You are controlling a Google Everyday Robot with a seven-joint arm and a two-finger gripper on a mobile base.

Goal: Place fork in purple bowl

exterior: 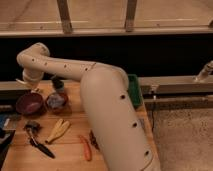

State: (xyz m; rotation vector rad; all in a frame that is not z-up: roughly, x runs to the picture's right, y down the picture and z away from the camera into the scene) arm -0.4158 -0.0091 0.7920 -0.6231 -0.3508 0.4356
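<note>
The purple bowl (29,104) sits at the table's left edge, dark maroon and shallow. My gripper (29,84) is at the end of the white arm (100,95), just above the bowl's far rim, pointing down. I cannot make out the fork; it may be hidden at the gripper or inside the bowl.
An orange-rimmed bowl (56,100) stands right of the purple bowl, with a dark cup (57,82) behind it. A banana (59,129), a black-handled tool (39,144) and an orange-red carrot-like item (85,148) lie in front. A green tray (134,90) is mostly hidden behind the arm.
</note>
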